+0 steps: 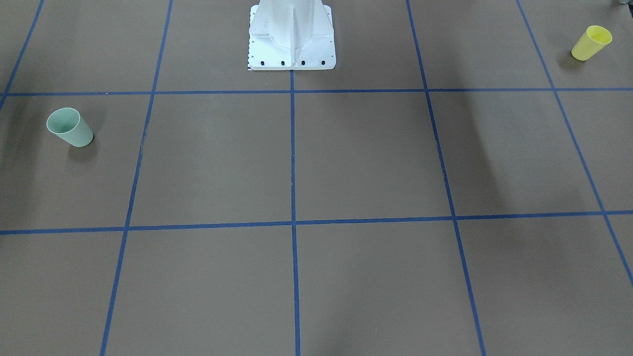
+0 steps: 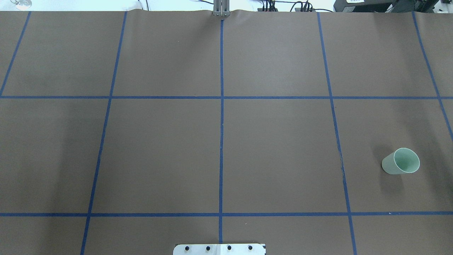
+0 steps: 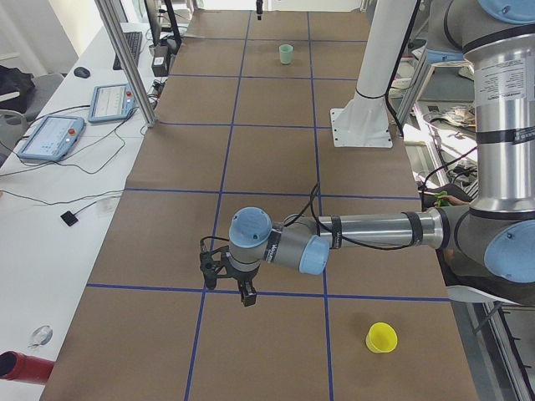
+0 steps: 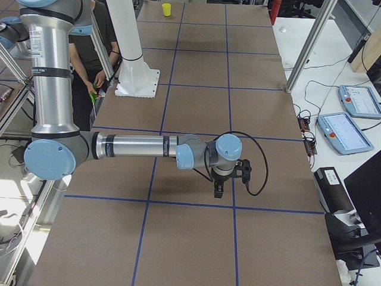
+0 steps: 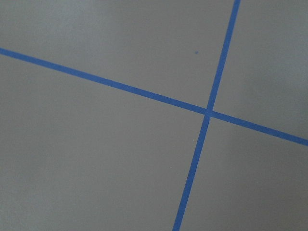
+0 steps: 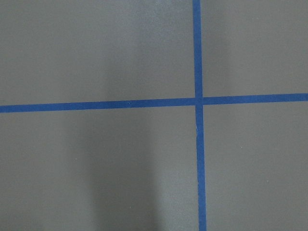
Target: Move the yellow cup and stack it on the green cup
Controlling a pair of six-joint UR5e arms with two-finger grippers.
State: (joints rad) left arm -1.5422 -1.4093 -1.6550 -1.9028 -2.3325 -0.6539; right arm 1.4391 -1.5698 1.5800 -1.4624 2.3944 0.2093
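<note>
The yellow cup [image 1: 591,43] stands upright, mouth up, near the table's corner on my left side; it also shows as the yellow cup [image 3: 381,337] and, far off, the yellow cup [image 4: 166,9]. The green cup [image 1: 70,127] stands upright on my right side, seen too as the green cup [image 2: 401,161] and the green cup [image 3: 286,54]. My left gripper [image 3: 244,292] hangs above a tape crossing, well away from the yellow cup. My right gripper [image 4: 218,190] hangs over bare table. Both show only in the side views, and both are open.
Blue tape lines grid the brown table. The white pedestal base [image 1: 292,44] sits at the robot's edge. A person [image 4: 89,47] stands beside the robot. Control tablets [image 3: 50,138] and cables lie on the white bench past the table's far edge.
</note>
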